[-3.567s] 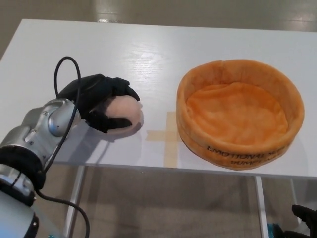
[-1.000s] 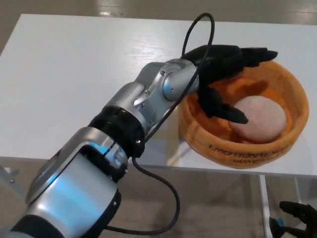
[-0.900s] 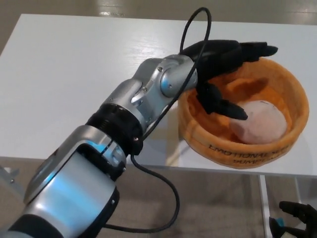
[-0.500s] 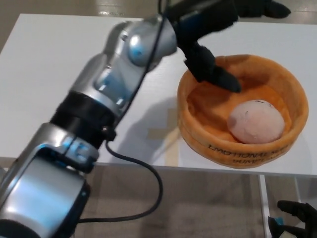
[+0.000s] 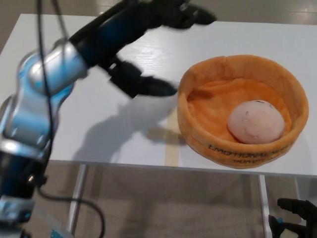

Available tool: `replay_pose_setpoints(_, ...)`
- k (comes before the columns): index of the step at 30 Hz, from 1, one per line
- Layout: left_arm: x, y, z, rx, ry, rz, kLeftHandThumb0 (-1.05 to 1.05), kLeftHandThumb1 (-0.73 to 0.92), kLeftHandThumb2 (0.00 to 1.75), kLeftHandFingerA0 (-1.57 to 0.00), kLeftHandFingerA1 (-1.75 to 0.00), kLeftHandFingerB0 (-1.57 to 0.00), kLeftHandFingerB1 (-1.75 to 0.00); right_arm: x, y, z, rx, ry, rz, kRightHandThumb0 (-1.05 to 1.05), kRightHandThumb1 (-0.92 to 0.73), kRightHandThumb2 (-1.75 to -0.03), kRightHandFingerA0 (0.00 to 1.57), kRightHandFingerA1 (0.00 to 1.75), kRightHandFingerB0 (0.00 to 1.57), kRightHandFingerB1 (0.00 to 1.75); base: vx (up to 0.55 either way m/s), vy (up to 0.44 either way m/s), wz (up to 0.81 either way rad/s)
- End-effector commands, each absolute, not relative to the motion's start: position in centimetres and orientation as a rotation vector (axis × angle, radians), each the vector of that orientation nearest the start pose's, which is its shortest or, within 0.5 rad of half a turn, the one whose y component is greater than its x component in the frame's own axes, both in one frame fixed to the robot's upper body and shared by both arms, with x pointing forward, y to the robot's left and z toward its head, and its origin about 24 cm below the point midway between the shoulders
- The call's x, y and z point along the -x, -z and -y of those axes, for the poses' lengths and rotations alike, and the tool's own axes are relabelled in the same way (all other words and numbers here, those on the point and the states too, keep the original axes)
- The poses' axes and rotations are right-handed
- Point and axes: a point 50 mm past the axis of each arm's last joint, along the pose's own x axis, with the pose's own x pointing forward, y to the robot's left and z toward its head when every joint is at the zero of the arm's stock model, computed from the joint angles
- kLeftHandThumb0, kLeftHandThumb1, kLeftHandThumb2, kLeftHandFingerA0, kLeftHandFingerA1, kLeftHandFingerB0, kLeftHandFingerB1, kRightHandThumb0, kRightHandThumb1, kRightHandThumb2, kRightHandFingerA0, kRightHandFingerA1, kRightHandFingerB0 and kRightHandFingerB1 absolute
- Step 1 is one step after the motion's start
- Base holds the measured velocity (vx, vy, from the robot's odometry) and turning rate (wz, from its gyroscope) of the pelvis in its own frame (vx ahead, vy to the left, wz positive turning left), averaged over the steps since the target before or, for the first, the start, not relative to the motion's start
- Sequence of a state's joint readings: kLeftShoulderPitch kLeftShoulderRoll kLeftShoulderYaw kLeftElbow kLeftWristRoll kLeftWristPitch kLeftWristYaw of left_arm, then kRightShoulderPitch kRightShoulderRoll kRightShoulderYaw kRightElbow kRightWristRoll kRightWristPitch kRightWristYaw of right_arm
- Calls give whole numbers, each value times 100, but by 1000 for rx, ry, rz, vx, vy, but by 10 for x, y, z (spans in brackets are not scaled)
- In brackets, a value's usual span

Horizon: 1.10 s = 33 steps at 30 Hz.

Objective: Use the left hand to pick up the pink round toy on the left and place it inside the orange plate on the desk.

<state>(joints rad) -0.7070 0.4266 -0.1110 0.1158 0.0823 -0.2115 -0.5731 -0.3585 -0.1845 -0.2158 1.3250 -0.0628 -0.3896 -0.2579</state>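
The pink round toy (image 5: 256,122) lies inside the orange plush plate (image 5: 198,84), toward its front right. The plate stands on the right side of the white desk (image 5: 59,74). My left hand (image 5: 148,44) hovers open above the desk just left of the plate, blurred by motion, fingers spread and holding nothing. Its thumb points toward the plate's left rim. My right hand (image 5: 296,218) shows at the bottom right corner, below the desk edge, fingers apart.
A strip of tan tape (image 5: 171,144) crosses the desk in front of the plate's left side. The desk's front edge runs across the lower third of the picture, with a desk leg (image 5: 262,208) and floor beneath.
The toy went from my left hand on the desk's left into the plate and was let go. Since half a second ago my left hand has drawn back leftward, away from the plate.
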Motion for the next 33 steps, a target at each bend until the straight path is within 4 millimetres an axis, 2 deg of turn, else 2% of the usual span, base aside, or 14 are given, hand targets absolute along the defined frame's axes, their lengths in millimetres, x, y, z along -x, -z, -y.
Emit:
replay_pose_setpoints(1,-209,-172,-191,-73,1216,415,-66,73,62,-57,-49,-38,-35,-230,92,242,217,413,-570,-23,-28,-89,40,113,49,106,0,0,0)
replay_pose_setpoints(3,-207,-168,-191,-58,1221,405,-66,73,62,-57,-49,-38,-35,-231,92,242,217,413,-569,-23,-28,-89,40,113,49,106,0,0,0)
replay_pose_setpoints(5,-202,-154,-193,-22,1210,345,-67,70,63,-54,-50,-39,-36,-231,92,242,225,412,-567,-26,-24,-95,41,115,50,105,0,0,0)
replay_pose_setpoints(7,-197,-131,-196,-6,1141,272,-66,75,63,-55,-49,-41,-36,-230,92,242,225,414,-568,-24,-26,-93,40,112,50,104,0,0,0)
replay_pose_setpoints(10,-191,-103,-198,10,1067,183,-67,76,63,-61,-50,-46,-38,-230,92,242,221,412,-567,-24,-25,-96,39,113,49,105,0,0,0)
replay_pose_setpoints(18,-172,-59,-197,103,1012,-19,-64,74,63,-63,-50,-48,-40,-232,91,242,203,420,-564,-19,-24,-96,38,113,50,104,0,0,0)
replay_pose_setpoints(20,-172,-36,-201,78,941,-86,-63,77,64,-62,-49,-48,-39,-232,91,242,204,418,-566,-23,-25,-96,42,111,50,102,0,0,0)
replay_pose_setpoints(22,-171,-27,-202,70,917,-115,-63,77,64,-62,-49,-48,-39,-232,91,242,205,418,-567,-23,-25,-96,42,111,50,102,0,0,0)
replay_pose_setpoints(23,-174,-9,-206,40,821,-164,-62,77,64,-65,-48,-50,-40,-231,92,242,207,419,-567,-21,-25,-94,40,113,51,104,0,0,0)
replay_pose_setpoints(24,-174,-9,-206,40,821,-164,-62,77,64,-65,-48,-50,-40,-231,92,242,207,419,-567,-21,-25,-94,40,113,51,104,0,0,0)
replay_pose_setpoints(26,-179,16,-213,-21,717,-229,-61,77,64,-64,-46,-49,-38,-229,93,242,209,415,-576,-22,-27,-93,38,106,50,101,0,0,0)
replay_pose_setpoints(29,-180,25,-215,-46,692,-246,-60,78,64,-64,-45,-50,-38,-228,94,243,212,414,-578,-23,-27,-94,39,107,51,100,0,0,0)
replay_pose_setpoints(30,-185,45,-222,-101,623,-320,-60,77,64,-65,-46,-51,-39,-227,94,243,214,416,-581,-26,-27,-92,42,109,51,101,0,0,0)
replay_pose_setpoints(33,-192,65,-231,-185,530,-428,-64,75,63,-66,-45,-54,-40,-226,94,243,212,415,-581,-25,-26,-95,38,109,51,103,0,0,0)
